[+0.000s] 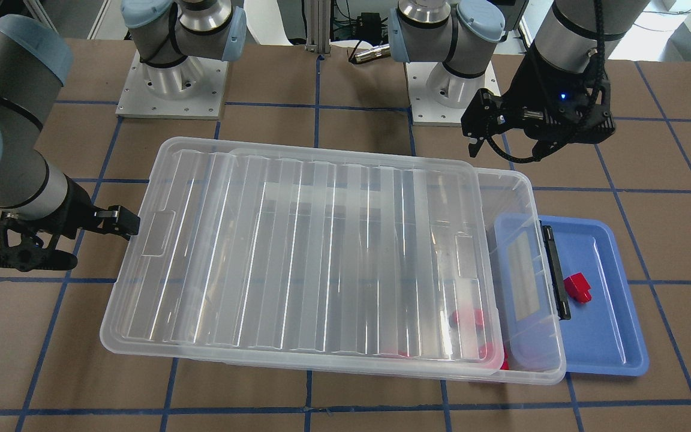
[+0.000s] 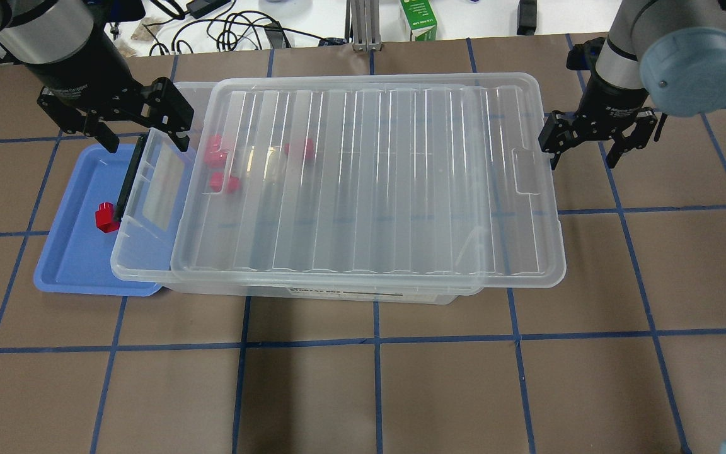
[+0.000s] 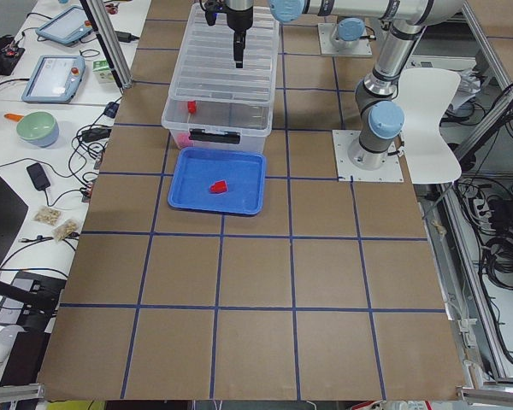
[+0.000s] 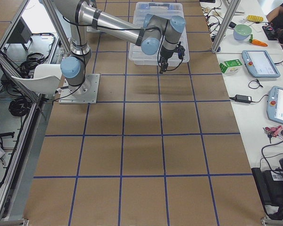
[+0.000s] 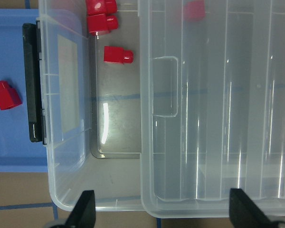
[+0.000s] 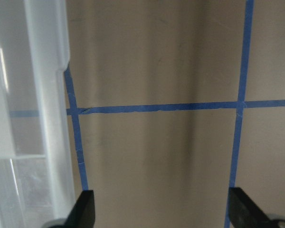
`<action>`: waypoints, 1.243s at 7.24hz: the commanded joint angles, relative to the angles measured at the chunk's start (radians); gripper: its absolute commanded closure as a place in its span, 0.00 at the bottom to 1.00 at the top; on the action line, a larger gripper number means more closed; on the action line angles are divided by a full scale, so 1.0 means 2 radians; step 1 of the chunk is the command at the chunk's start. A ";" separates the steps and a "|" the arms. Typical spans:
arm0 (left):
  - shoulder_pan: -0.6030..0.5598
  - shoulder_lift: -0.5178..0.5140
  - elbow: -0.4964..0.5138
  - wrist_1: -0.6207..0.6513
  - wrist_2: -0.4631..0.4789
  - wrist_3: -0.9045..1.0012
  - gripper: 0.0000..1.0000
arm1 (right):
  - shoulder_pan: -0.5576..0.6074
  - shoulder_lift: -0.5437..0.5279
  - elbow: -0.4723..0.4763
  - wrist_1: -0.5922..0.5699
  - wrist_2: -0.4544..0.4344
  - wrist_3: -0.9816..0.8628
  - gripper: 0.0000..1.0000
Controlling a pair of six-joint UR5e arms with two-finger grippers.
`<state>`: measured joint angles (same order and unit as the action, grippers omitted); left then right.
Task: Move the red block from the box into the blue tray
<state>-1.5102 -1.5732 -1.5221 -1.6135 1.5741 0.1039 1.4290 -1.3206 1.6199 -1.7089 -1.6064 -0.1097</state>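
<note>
The clear box (image 2: 369, 189) lies across the table, its ribbed lid slid toward my right so the left end is uncovered. Four red blocks (image 2: 215, 151) show inside near that end, also in the left wrist view (image 5: 118, 55). The blue tray (image 2: 79, 258) sits partly under the box's latch end, and one red block (image 2: 106, 217) lies in it, also in the front view (image 1: 578, 288). My left gripper (image 2: 142, 129) is open and empty, above the uncovered end (image 5: 164, 211). My right gripper (image 2: 583, 151) is open and empty, just off the lid's right end (image 6: 164, 213).
The black latch (image 2: 128, 183) hangs over the tray's edge. The two arm bases (image 1: 171, 84) stand behind the box. A green carton (image 2: 418, 19) and cables lie beyond the table's far edge. Blue tape lines cross the brown tabletop.
</note>
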 commanded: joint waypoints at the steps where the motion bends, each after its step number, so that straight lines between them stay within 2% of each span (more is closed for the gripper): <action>1: 0.000 -0.002 -0.001 0.008 0.014 0.000 0.00 | 0.020 0.001 0.000 -0.002 0.000 0.026 0.00; 9: -0.002 0.001 -0.003 0.018 0.014 -0.011 0.00 | 0.049 0.006 0.000 -0.002 0.015 0.028 0.00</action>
<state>-1.5130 -1.5724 -1.5278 -1.5785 1.6006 0.0881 1.5193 -1.3113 1.6199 -1.7118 -1.5769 -0.0537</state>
